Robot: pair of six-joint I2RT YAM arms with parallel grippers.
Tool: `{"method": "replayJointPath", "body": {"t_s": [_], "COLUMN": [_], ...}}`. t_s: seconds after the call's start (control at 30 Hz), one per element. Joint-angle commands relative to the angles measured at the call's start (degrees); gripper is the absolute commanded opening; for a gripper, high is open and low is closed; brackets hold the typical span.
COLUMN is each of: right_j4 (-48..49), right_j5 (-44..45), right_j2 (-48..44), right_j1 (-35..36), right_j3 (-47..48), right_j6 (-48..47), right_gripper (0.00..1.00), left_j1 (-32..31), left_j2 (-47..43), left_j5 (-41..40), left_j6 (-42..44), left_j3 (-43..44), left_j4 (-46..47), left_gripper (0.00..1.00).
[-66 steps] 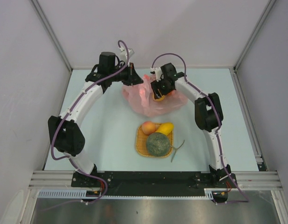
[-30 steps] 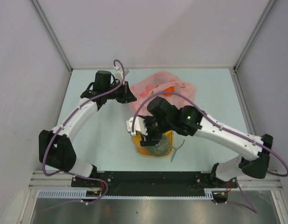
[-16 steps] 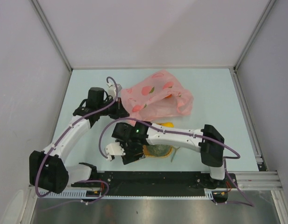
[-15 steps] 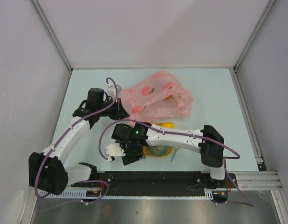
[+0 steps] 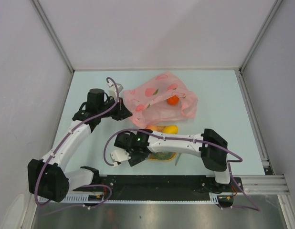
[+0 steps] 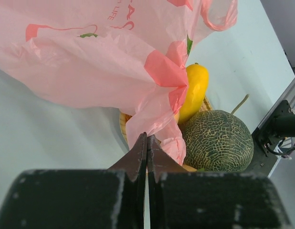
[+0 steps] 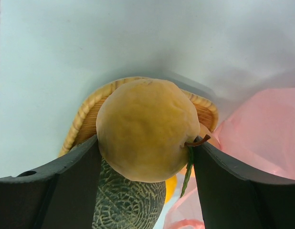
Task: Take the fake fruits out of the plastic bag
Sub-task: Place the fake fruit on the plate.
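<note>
- Holding a round tan-yellow fruit point(image 7: 145, 124) with a brown stem, the right gripper point(image 7: 145, 148) has its jaws spread around it, just above the woven mat point(image 7: 83, 119) and the netted melon point(image 7: 128, 210).
- The left gripper point(image 6: 146, 143), pressed together, pinches a fold of the pink plastic bag point(image 6: 90, 62), which hangs beside the yellow mango point(image 6: 195, 90).
- One small orange fruit point(image 5: 172, 100) shows inside the bag, beyond the mat on the tabletop point(image 5: 219, 90); the left arm is nearer.

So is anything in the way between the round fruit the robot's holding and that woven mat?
Partly: the melon sits on the woven mat right beside the tan fruit held in the right tool, taking up much of it. The mat's rim beyond looks bare.
</note>
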Motion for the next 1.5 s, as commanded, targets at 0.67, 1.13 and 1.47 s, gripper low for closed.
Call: {"method": "replayJointPath", "body": {"t_s": [0.67,1.13,1.47], "right_j4": [-20.13,-16.71,-18.73], "right_j5": [2.88,4.54,4.37], "right_j2": [13.30,13.04,9.44], "right_j1": [-1.48,-0.95,-0.95], "right_j3": [13.73,16.80,22.87], "right_j6": [2.20,3.16,3.95], "right_gripper": [0.00,0.80,1.00], "left_j1": [0.59,0.50,0.59], "left_j2": [3.20,2.85,3.29], "left_j5": [2.23,2.67,2.84], "left_j6": [-3.67,-4.46,-4.29], "left_j3": [5.83,5.12,5.91], "left_j4": [5.42,6.47,6.12], "left_gripper": [0.00,0.00,0.00]}}
